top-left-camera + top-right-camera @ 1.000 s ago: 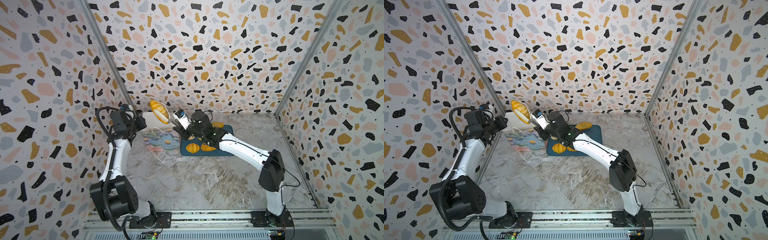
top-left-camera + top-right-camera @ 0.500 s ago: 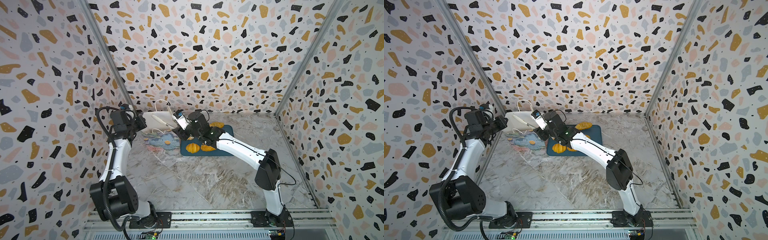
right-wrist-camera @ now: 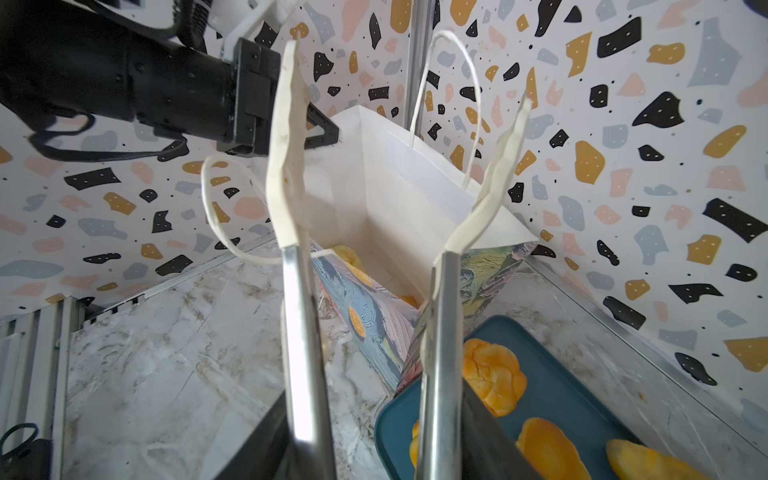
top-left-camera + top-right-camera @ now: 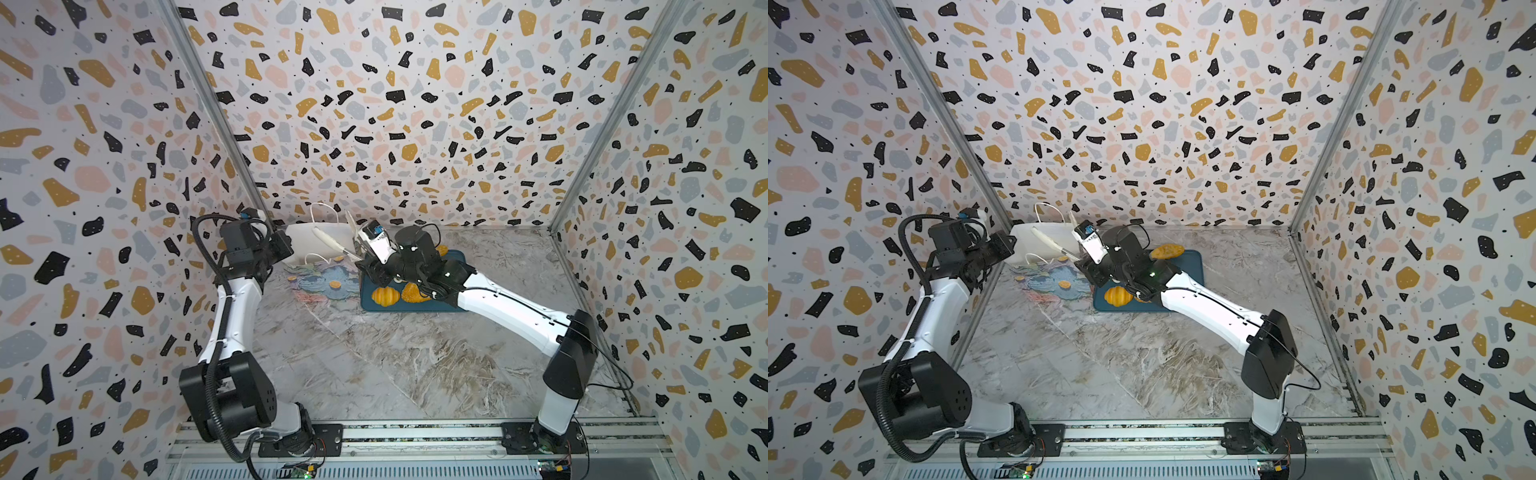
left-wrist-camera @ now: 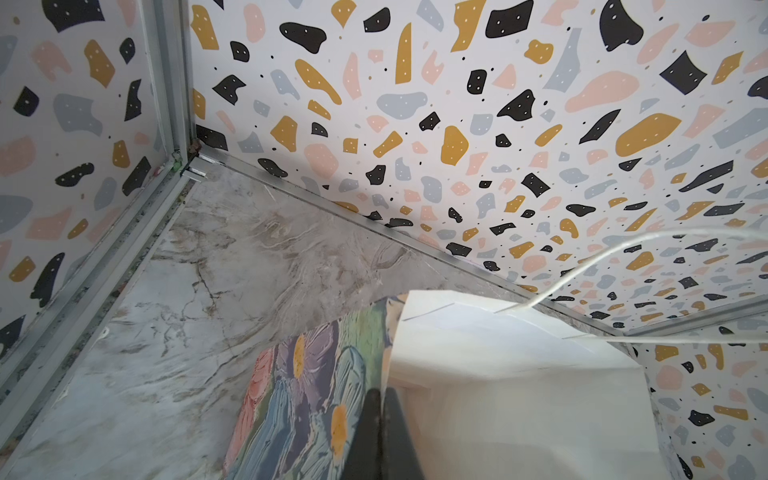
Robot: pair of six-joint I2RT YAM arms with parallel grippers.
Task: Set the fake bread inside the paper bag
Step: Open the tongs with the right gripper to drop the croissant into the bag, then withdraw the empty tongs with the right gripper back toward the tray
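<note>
left claw (image 5: 380, 399) is clamped on the paper bag (image 5: 498, 374) rim; right claw (image 3: 405, 70) hangs parted, empty, over its mouth.

No readable text, labels, brands or numbers in any view. Paper bag (image 3: 415, 199) carries only painted flowers outside, plain white inside, no print or logo. Blue tray (image 3: 557, 399) has no markings. Walls show only a speckled pattern, no signs. Small blue-and-white tag on the right arm's wrist camera (image 4: 371, 230) is too small and blurred to read. Circuit boards on the front rail (image 4: 300, 472) show lit dots but no legible characters. Arm housings are plain black and white, no visible brand name.
</note>
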